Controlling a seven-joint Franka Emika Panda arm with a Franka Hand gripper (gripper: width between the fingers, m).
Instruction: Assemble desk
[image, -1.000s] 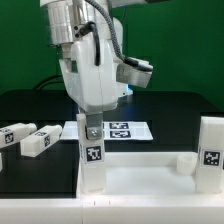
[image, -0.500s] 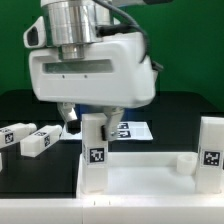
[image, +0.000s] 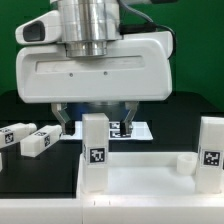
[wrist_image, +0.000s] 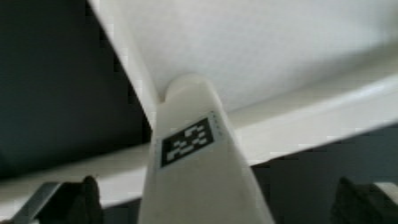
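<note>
Legs are what we meet first in the exterior view: one upright leg (image: 94, 150) stands at the corner of the tabletop (image: 150, 180) on the exterior view's left, its tag facing us, and we cannot tell whether it is seated in a socket. The gripper (image: 95, 124) hangs right above it, its broad white body filling the upper middle of the picture, with the fingers spread and coming down on either side of the leg's top without touching it. A second upright leg (image: 210, 150) stands at the tabletop's edge on the exterior view's right, just beside a round corner socket (image: 186, 162). Two loose legs (image: 28, 138) lie side by side on the black table (image: 25, 105) on the exterior view's left, well apart from the tabletop. Behind the gripper we make out part of the marker board (image: 142, 128). In the wrist view we look down the upright leg (wrist_image: 199, 165), with the white tabletop (wrist_image: 267, 50) beyond it and the dark table (wrist_image: 54, 90) to one side. The gripper (wrist_image: 222, 205) holds nothing: its dark fingertips (wrist_image: 71, 203) sit far out at either side, with clear gaps between them and the leg.
</note>
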